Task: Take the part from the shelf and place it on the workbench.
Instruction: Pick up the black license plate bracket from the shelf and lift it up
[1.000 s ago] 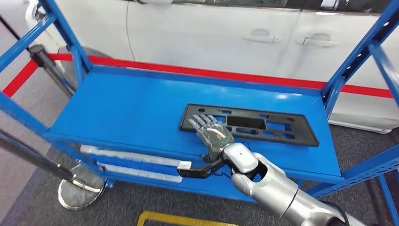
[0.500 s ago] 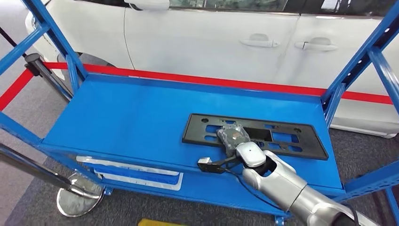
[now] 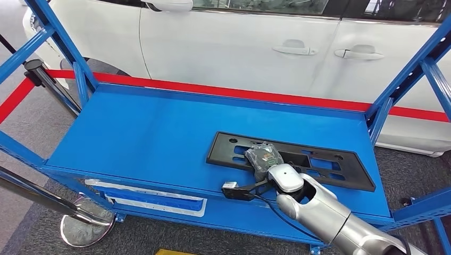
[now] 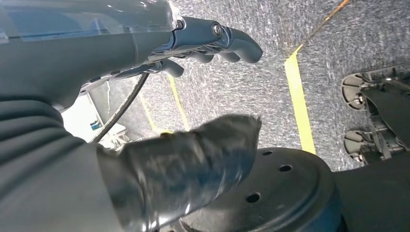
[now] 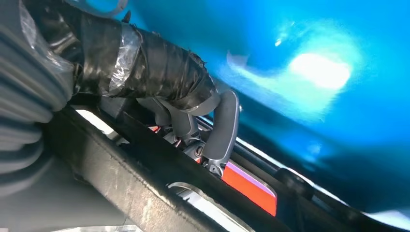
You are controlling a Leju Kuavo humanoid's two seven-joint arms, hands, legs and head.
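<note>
Change since earlier frames: right hand (image 3: 264, 156) advanced from near edge of part to rest over its left half, fingers curled down from an earlier flat spread; whole head view shifted slightly, so camera also moved.
Left hand (image 4: 208, 43): seen in left wrist view hanging over grey floor with yellow line; fingers loosely curled, apart from thumb, nothing held.
Shelf (image 3: 143, 133): blue metal deck in blue upright frame; white car and red stripe behind.
Part (image 3: 319, 162): flat black plate with slots and holes, lying flat on right half of shelf deck, near front edge.
Right hand, state: palm down on left portion of part, fingers bent through or at a central opening; right wrist view shows taped thumb and a finger hooked past a black edge; firm clamp cannot be told from these views.
Step in hand: securing grasp on part, still on shelf; judged early in task.
Next move calls for: closing fully on plate edge, lifting clear of deck without tilting long free end against right upright, then turning toward worktop.
</note>
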